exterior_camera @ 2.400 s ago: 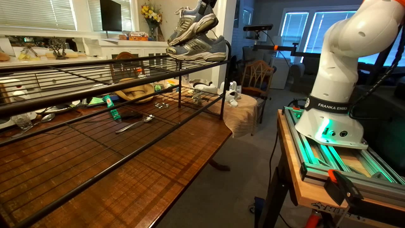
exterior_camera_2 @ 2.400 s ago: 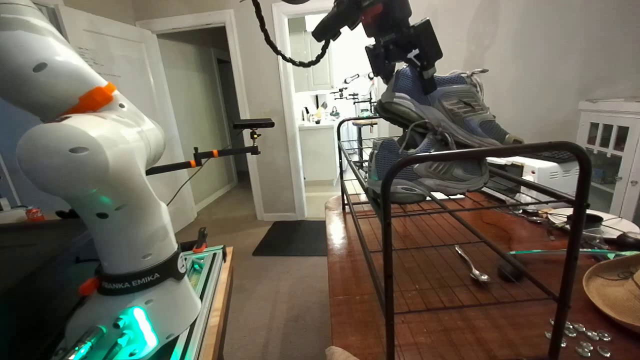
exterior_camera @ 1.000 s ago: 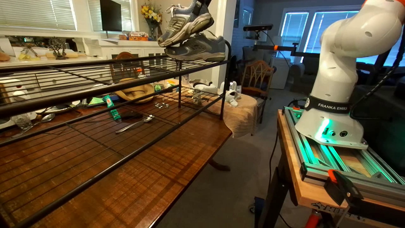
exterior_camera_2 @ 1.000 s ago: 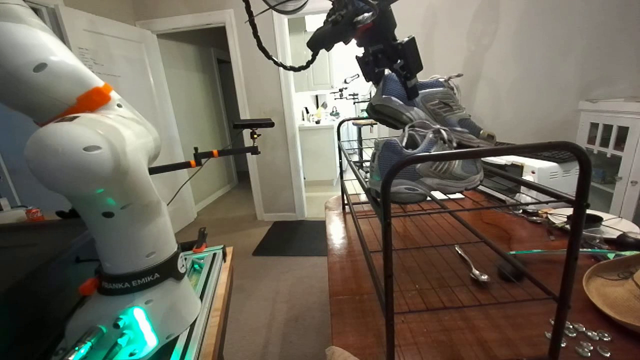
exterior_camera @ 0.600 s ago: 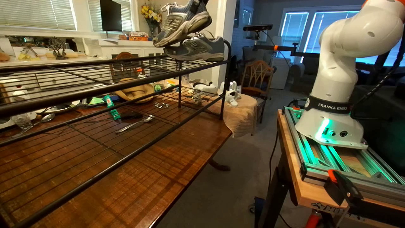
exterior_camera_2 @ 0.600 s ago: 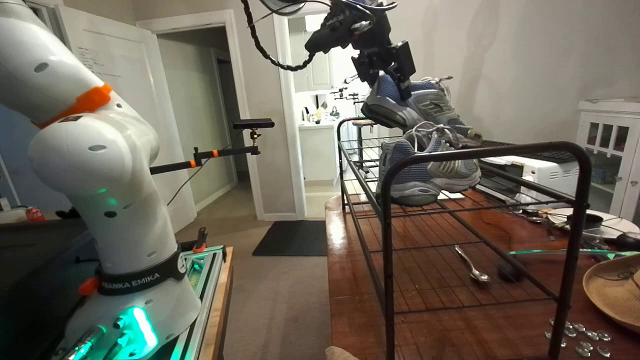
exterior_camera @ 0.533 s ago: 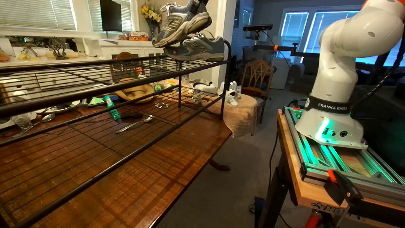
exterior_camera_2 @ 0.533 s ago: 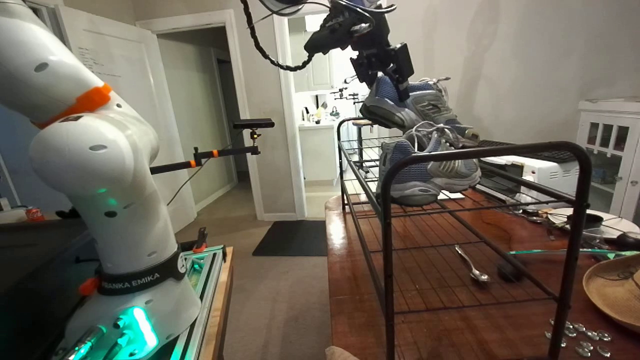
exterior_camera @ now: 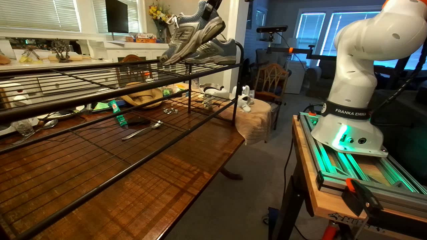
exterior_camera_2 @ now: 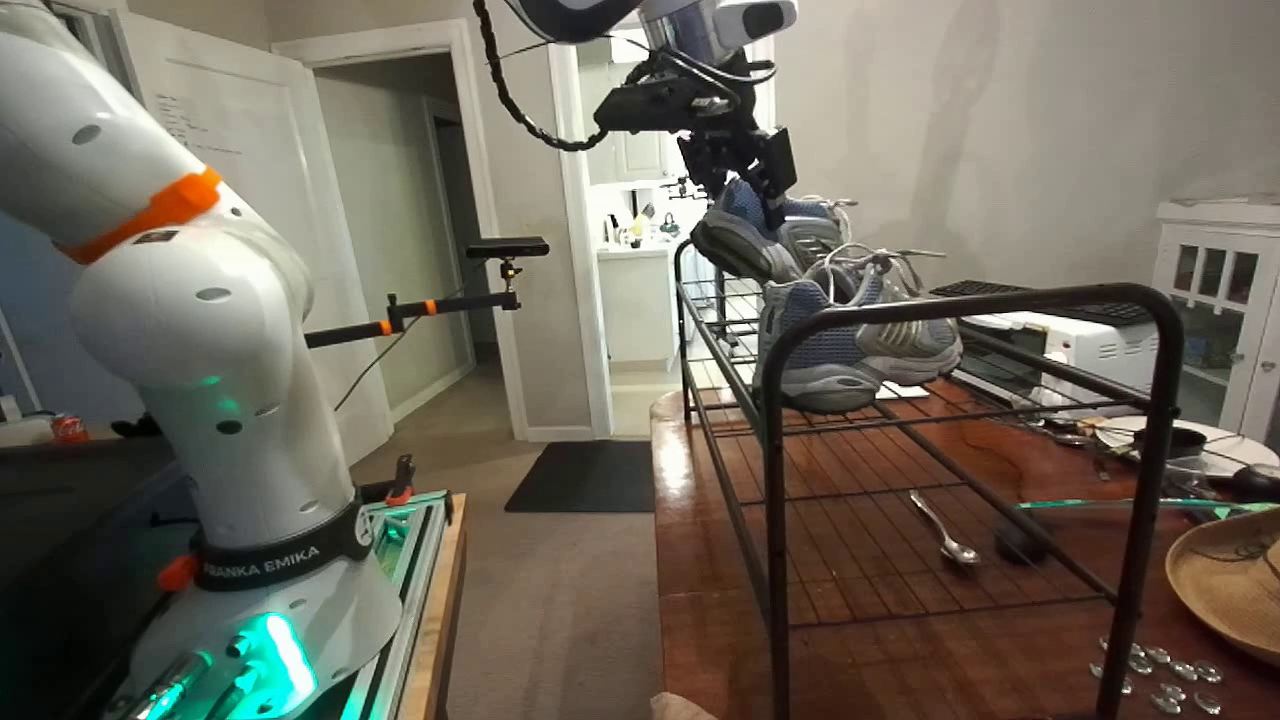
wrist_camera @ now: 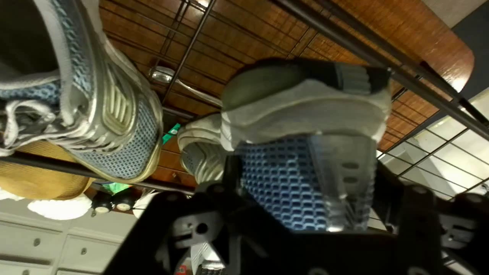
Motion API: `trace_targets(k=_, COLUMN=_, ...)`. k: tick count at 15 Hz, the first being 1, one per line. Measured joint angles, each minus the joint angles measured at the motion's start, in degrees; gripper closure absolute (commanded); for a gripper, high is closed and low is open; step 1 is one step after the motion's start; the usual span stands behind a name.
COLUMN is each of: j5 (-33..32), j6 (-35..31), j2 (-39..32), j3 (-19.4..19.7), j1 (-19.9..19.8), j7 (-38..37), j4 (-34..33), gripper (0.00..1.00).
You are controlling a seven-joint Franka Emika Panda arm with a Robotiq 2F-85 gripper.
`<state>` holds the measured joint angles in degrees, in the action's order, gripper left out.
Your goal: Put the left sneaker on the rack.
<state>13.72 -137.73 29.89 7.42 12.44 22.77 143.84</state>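
Observation:
The left sneaker, grey and blue with a pale sole, hangs from my gripper in both exterior views and fills the middle of the wrist view. My gripper is shut on its heel, one finger on each side. The heel is high and the toe points down, at or just above the rack's top shelf; contact cannot be told. The rack is black wire with two shelves, also in the wrist view. A matching sneaker stands on its top shelf at the end, beside the held one.
The rack's curved end bar rises above the shelf beside the standing sneaker. The rack stands on a wooden table. A spoon, a straw hat, glass beads and a white oven are on the table.
My gripper has carried the held sneaker a short way along the rack, its toe tipping further down. The standing sneaker has shifted and turned slightly.

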Motion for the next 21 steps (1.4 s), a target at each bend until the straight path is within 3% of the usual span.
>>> trace_targets(k=14, j5=0.2, j6=-0.3, j2=1.0, j3=0.4, j1=-0.6, j7=3.5, j4=7.2, gripper=0.47)
trace_targets(k=20, j5=-1.9, j6=-7.8, j2=0.6, j3=-1.6, j1=-2.2, j7=2.2, j4=10.4, gripper=0.47)
trace_targets(k=21, j5=-2.6, j6=-9.0, j2=0.4, j3=-2.0, j1=-2.5, j7=1.6, j4=10.8, gripper=0.3)
